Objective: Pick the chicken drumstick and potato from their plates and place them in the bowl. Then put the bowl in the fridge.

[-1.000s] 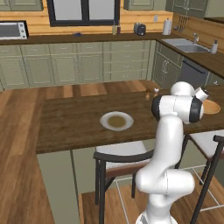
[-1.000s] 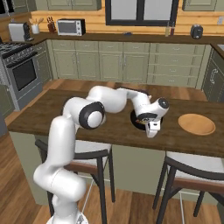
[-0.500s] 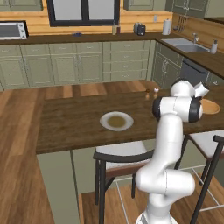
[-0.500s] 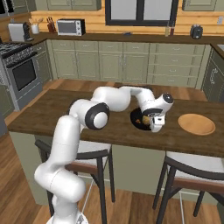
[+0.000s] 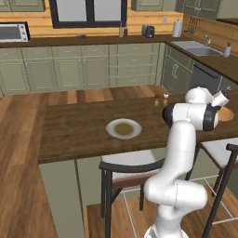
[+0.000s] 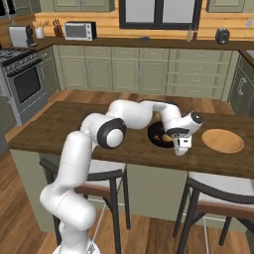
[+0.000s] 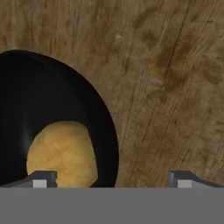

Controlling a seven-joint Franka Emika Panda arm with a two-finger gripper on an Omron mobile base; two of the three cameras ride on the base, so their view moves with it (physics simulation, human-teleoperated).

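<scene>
The glossy black bowl (image 6: 158,130) stands on the wooden island counter, and the tan-yellow potato (image 7: 61,153) lies inside it. My gripper (image 6: 181,147) hangs open at the bowl's right rim (image 7: 109,131). In the hand view one fingertip (image 7: 41,179) is over the bowl's inside, by the potato, and the other is over bare wood. Nothing is between the fingers. The tan-orange plate (image 6: 222,140) lies to the right of the bowl with nothing on it. The pale plate (image 5: 123,128) with its brownish centre sits mid-counter. The chicken drumstick is hidden and the fridge is out of view.
Two small shakers (image 5: 161,99) stand near the counter's far edge. Dark-framed stools (image 6: 218,198) are tucked along the near side of the counter. Green-grey cabinets, a stove (image 6: 22,84) and a sink (image 5: 197,46) line the walls behind.
The hand has slid a little from above the bowl toward its right rim and turned. The jaws stay wide. The bowl and plates have not moved.
</scene>
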